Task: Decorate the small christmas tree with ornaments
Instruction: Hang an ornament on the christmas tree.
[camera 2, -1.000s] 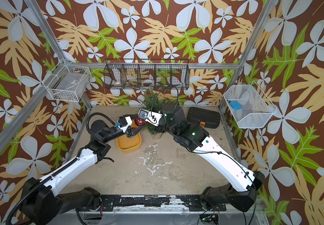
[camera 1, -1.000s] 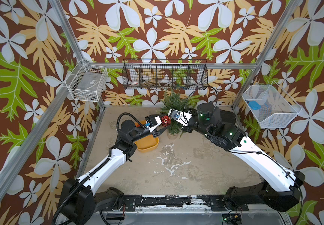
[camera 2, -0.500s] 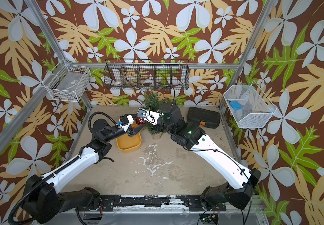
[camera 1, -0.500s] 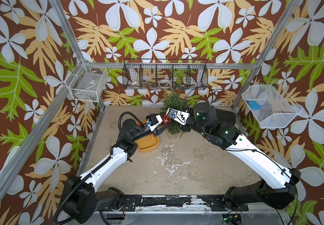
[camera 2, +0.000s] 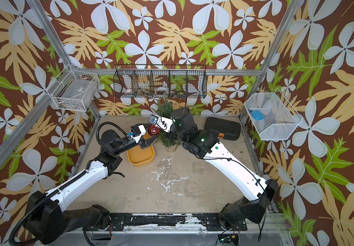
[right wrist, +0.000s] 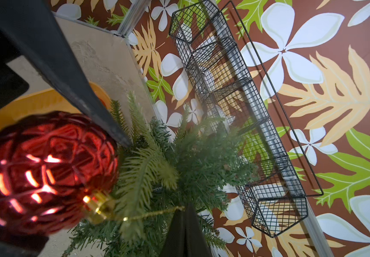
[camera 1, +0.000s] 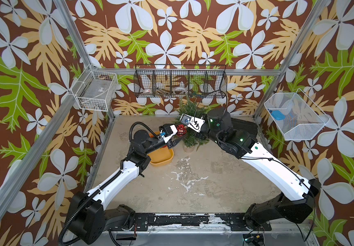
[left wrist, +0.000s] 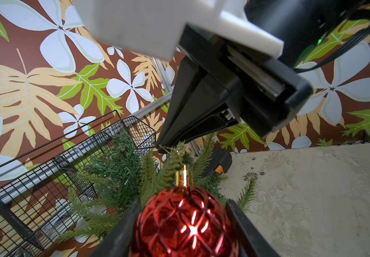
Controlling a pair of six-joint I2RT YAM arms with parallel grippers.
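I see one red ornament (left wrist: 186, 222), a shiny ball with a raised lattice pattern. It is clamped between the two dark fingers (left wrist: 121, 231) of the left end effector (left wrist: 183, 207), which stand partly apart against the ball's sides. The ball hangs in the air, clear of the counter (camera 1: 193, 181).

Its gold cap (right wrist: 99, 207) faces away from the left end effector. A thin gold string (right wrist: 153, 214) runs from the cap to the tip of the right end effector (left wrist: 160, 146), whose fingers are pressed together on it. The string passes a pale green branch tip, and I cannot tell whether it rests there.

The small christmas tree (camera 1: 187, 108) stands upright on its pale base, directly beyond both end effectors. Its nearest branches are just beside the ornament's cap.

Below the left end effector, a yellow tray (camera 2: 140, 156) sits on the counter. Behind the right end effector, past its arm, a black case (camera 2: 223, 127) lies near the back wall. Beyond the tree and higher up, a black wire basket (camera 1: 180, 83) hangs on the flowered wall.
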